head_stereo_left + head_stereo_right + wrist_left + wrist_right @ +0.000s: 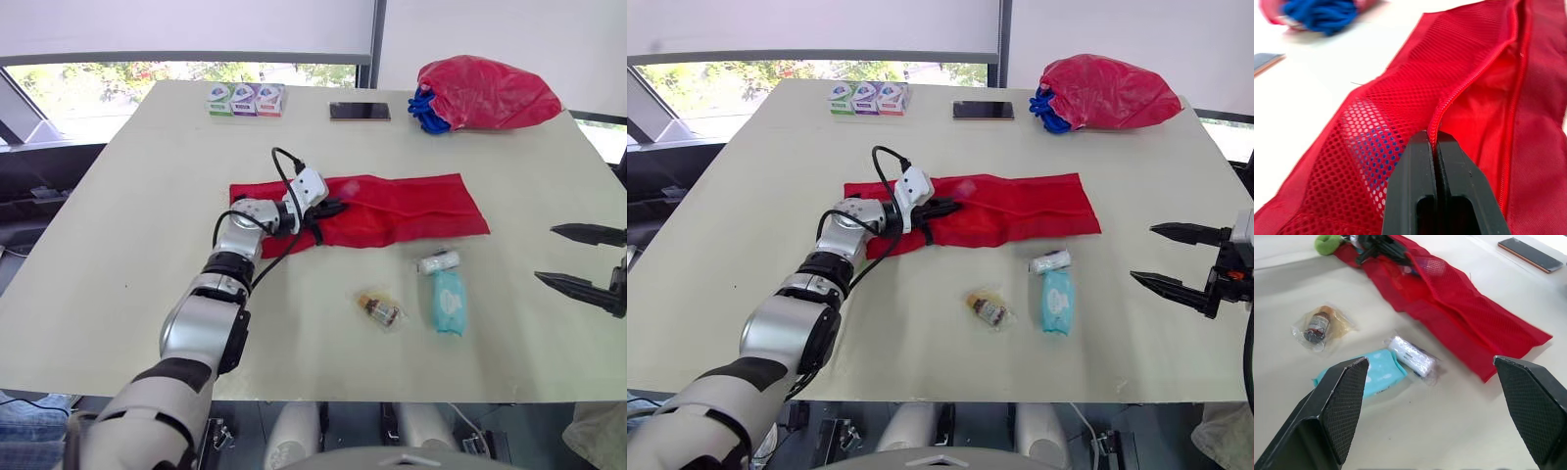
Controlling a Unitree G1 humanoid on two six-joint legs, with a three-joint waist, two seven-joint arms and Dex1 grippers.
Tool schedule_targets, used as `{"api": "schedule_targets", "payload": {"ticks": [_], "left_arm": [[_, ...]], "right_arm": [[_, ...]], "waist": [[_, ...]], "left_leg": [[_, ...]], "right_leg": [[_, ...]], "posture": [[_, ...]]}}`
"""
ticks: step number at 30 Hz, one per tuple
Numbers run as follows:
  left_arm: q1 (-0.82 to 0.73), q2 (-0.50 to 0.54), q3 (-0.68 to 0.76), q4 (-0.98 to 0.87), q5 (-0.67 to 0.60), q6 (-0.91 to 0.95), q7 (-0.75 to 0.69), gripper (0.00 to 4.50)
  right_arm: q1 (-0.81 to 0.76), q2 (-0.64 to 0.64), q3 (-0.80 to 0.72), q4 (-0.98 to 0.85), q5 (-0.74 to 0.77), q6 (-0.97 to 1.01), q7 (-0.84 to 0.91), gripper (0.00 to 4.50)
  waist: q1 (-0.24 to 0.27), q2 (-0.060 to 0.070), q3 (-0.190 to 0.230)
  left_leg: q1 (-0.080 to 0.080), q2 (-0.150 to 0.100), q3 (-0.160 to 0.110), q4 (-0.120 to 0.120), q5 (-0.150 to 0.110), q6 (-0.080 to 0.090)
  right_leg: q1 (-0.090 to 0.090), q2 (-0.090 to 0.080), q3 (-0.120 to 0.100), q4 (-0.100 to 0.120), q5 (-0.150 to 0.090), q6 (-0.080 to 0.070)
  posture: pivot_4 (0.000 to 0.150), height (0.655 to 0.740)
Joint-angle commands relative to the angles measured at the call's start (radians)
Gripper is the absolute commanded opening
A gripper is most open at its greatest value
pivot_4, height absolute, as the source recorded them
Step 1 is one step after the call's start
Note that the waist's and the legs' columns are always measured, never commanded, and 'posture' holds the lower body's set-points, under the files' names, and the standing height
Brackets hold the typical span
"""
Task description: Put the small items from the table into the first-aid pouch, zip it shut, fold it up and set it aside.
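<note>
- Left eye view, table [147, 245]: pouch [392, 208], red, lying flat mid-table. Its long axis runs L–R across the robot's front, one end at the left gripper and the other toward the robot's right.
- left gripper [330, 208]: at the pouch's left end, pointing along the pouch's length toward the right. In left wrist view the fingers are pressed together, pinching the mesh flap edge at the zip [1464, 85]. Zip line is parted beyond the tips w/ red lining showing, so the pocket mouth is judged open.
- right gripper [546, 255]: over the table's right edge, fingers spread wide, nothing held, clear of all items.
- Loose items, 3 pcs, all on the near side of the pouch below its right half, betw. pouch & right gripper:
- gauze roll [438, 261]: wrapped, just beside the pouch's near edge, axis approx. L–R w/ slight tilt.
- wipes pack [449, 304]: teal, touching or almost touching the roll on its near side, long axis near–far.
- bottle [378, 309]: in clear wrap, left of the wipes pack and apart from it, lying diagonal.
- Key relation: items lie to the left of the right gripper, near it. Right arm is the nearer one, and the left arm is busy w/ the flap. Judged next: right gripper takes one item and carries it left to the held mouth.
- Non-task, far edge: phone [360, 111], tissue packs [245, 100], red bag [487, 93].
</note>
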Motion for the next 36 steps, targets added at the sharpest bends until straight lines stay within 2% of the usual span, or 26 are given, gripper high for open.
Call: {"api": "schedule_targets", "payload": {"ticks": [1, 7, 13, 17, 22, 29, 31, 36], "left_arm": [[-0.032, 0.018, 0.021, 0.008, 0.009, -0.026, 0.026, 0.0], [-0.022, 0.023, 0.019, 0.001, 0.009, -0.038, -0.011, 0.0], [-0.006, 0.013, 0.005, -0.007, 0.019, -0.053, -0.049, 0.0], [-0.012, 0.005, 0.002, -0.006, 0.029, -0.056, -0.047, 0.0], [-0.02, 0.002, 0.005, -0.005, 0.037, -0.056, -0.046, 0.0], [-0.013, 0.0, 0.006, -0.02, 0.04, -0.057, -0.047, 0.0], [-0.011, 0.002, 0.007, -0.023, 0.042, -0.058, -0.047, 0.0], [-0.006, 0.007, 0.012, -0.031, 0.042, -0.058, -0.046, 0.0]], "right_arm": [[-0.033, -0.013, -0.001, -0.012, 0.025, -0.008, -0.004, 4.34], [-0.081, -0.028, 0.067, 0.015, -0.01, -0.02, 0.006, 4.34], [-0.246, -0.012, 0.278, 0.136, -0.161, -0.111, -0.012, 4.34], [-0.432, 0.035, 0.491, 0.314, -0.338, -0.276, 0.019, 4.34], [-0.61, 0.098, 0.67, 0.508, -0.483, -0.41, 0.068, 4.34], [-0.76, 0.186, 0.812, 0.736, -0.605, -0.589, 0.13, 4.34], [-0.778, 0.191, 0.825, 0.771, -0.624, -0.628, 0.139, 3.84], [-0.811, 0.187, 0.829, 0.826, -0.649, -0.652, 0.148, 1.77]], "waist": [[0.0, 0.0, 0.0], [0.003, 0.0, 0.0], [0.001, 0.0, 0.0], [-0.002, 0.0, 0.0], [0.002, 0.0, 0.0], [0.0, 0.001, 0.0], [0.001, 0.001, 0.0], [-0.001, 0.001, 0.0]], "left_leg": [[0.0, 0.0, 0.0, 0.0, 0.0, 0.0], [0.0, 0.0, 0.0, 0.0, 0.0, 0.0], [0.0, 0.0, 0.001, 0.0, 0.0, 0.0], [0.001, 0.0, 0.003, 0.001, 0.0, 0.0], [-0.001, 0.0, 0.002, 0.0, 0.001, -0.001], [-0.001, -0.001, 0.002, 0.0, 0.002, -0.004], [-0.001, -0.001, 0.001, 0.0, 0.003, -0.004], [-0.001, -0.001, 0.002, 0.0, 0.003, -0.004]], "right_leg": [[0.0, 0.0, 0.0, 0.0, 0.0, 0.0], [0.0, 0.0, 0.0, 0.0, 0.0, 0.0], [0.0, 0.0, 0.0, 0.0, 0.0, 0.0], [0.0, 0.0, 0.001, 0.0, 0.0, 0.0], [-0.001, 0.0, 0.0, 0.0, 0.0, 0.0], [-0.001, 0.0, -0.001, -0.001, 0.0, 0.0], [-0.001, 0.0, -0.001, -0.001, 0.0, 0.0], [-0.001, 0.0, 0.0, -0.001, 0.0, 0.0]], "posture": [[0.15, 0.74], [0.15, 0.74], [0.15, 0.74], [0.15, 0.74], [0.15, 0.74], [0.15, 0.74], [0.15, 0.74], [0.15, 0.74]]}}
